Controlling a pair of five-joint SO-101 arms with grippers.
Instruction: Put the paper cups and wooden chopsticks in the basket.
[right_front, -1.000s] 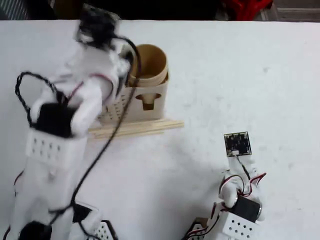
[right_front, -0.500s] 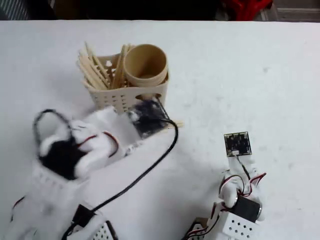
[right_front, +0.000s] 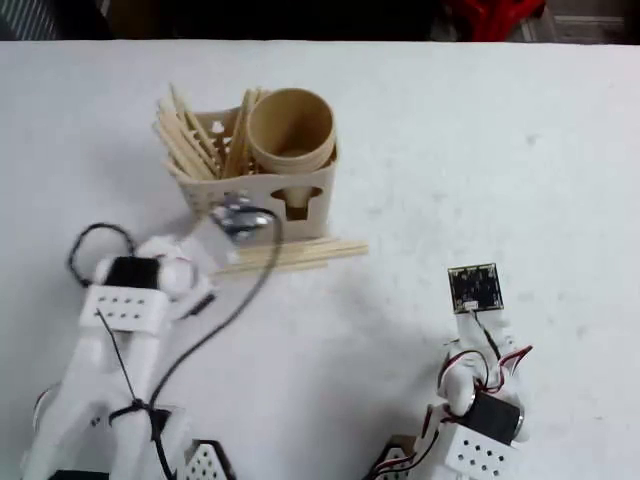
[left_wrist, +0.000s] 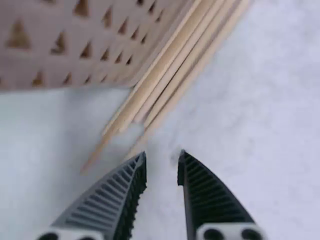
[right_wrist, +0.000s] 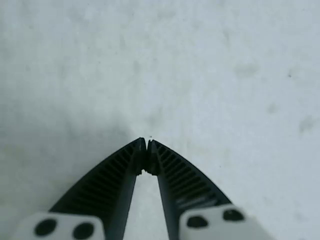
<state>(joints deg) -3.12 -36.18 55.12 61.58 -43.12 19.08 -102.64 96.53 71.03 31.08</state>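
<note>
Well, the left gripper (left_wrist: 161, 157) has its jaws a narrow gap apart with nothing between them, tips low over the white table (left_wrist: 260, 100). Just ahead of the tips lies a loose bundle of wooden chopsticks (left_wrist: 172, 82), flat on the table and running slantwise along the foot of the basket (left_wrist: 65, 40). The basket's perforated wall stands right behind them. The right gripper (right_wrist: 146, 142) is closed tip to tip on nothing, over bare table.

From the high view you get what the wrist cameras miss. The basket (right_front: 262, 195) already holds stacked paper cups (right_front: 290, 125) on one side and a sheaf of upright chopsticks (right_front: 190, 140) on the other, leaning outward. The left arm (right_front: 125, 300) covers one end of the loose bundle, its cable (right_front: 240, 290) crosses the sticks, and its wrist board (right_front: 240, 215) sits against the basket's near wall. The right arm (right_front: 475, 400) sits well apart from the basket, near the table's front edge. Beyond the far edge the room is dark, with a red thing (right_front: 495, 15) there.
</note>
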